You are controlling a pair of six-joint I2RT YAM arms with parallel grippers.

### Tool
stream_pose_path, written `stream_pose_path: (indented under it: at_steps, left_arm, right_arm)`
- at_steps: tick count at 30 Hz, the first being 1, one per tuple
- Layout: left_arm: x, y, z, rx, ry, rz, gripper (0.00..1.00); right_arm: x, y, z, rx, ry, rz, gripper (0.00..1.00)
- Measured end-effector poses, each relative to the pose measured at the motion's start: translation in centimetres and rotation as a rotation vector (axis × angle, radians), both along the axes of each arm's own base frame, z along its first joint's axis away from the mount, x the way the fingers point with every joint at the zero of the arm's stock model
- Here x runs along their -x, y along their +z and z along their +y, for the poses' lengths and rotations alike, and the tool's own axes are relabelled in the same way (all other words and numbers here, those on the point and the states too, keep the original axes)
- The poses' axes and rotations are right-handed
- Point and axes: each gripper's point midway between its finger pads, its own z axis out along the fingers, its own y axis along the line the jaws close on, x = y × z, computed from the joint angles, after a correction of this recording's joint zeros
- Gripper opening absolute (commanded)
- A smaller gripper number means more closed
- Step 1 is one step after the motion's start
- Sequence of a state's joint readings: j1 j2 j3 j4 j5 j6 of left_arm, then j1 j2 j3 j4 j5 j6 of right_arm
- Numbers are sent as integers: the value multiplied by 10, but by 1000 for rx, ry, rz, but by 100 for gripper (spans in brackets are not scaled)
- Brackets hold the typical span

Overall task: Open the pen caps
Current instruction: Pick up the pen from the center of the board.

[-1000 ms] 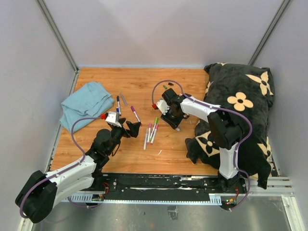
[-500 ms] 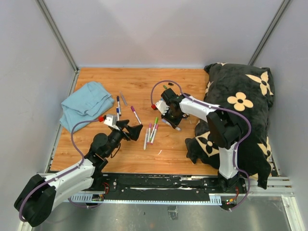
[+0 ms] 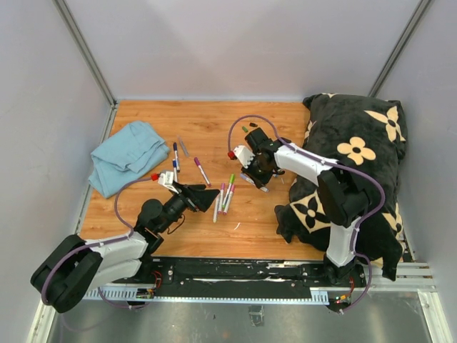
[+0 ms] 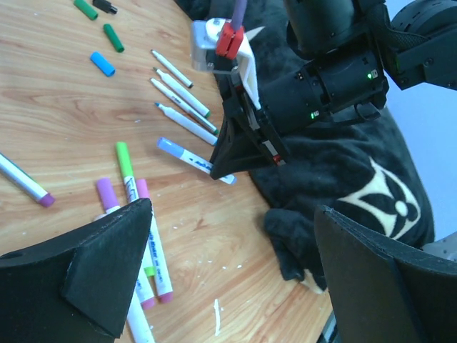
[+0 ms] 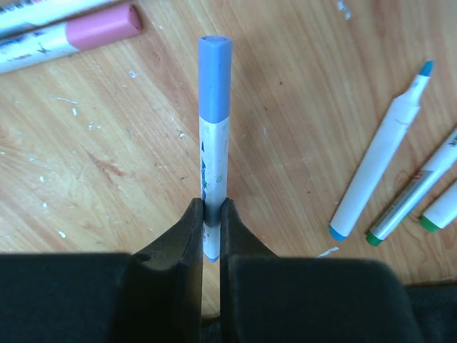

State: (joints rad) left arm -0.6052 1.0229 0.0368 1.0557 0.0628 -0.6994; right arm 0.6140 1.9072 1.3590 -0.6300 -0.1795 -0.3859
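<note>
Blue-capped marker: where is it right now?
Right wrist view, centre: the blue-capped marker is pinched in the right hand, with uncapped markers lying to its right.

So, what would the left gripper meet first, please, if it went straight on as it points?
Likely the blue-capped marker pinched in the right gripper; the open left gripper aims just beside the nearer capped markers, though depth is unclear.

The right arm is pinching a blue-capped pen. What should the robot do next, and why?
Probably move the open left fingers to the stubby blue plastic cap and close on it. The right fingers are shut on that slim white marker's barrel, the cap is on, and the left fingers are empty.
</note>
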Motion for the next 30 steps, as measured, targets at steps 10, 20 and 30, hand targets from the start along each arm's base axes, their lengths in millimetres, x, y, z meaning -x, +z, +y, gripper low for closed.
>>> stream_pose_path:
  at_steps: [10, 20, 30]
  left_arm:
    - [1, 5, -8, 84, -30, 21, 98]
    - [2, 3, -14, 109, -47, 37, 98]
    - [0, 3, -16, 136, -50, 43, 97]
  right_arm:
    - [-7, 34, 9, -141, -2, -39, 1]
    - [-2, 36, 11, -213, -5, 3, 1]
    - [0, 54, 18, -313, -4, 4, 1]
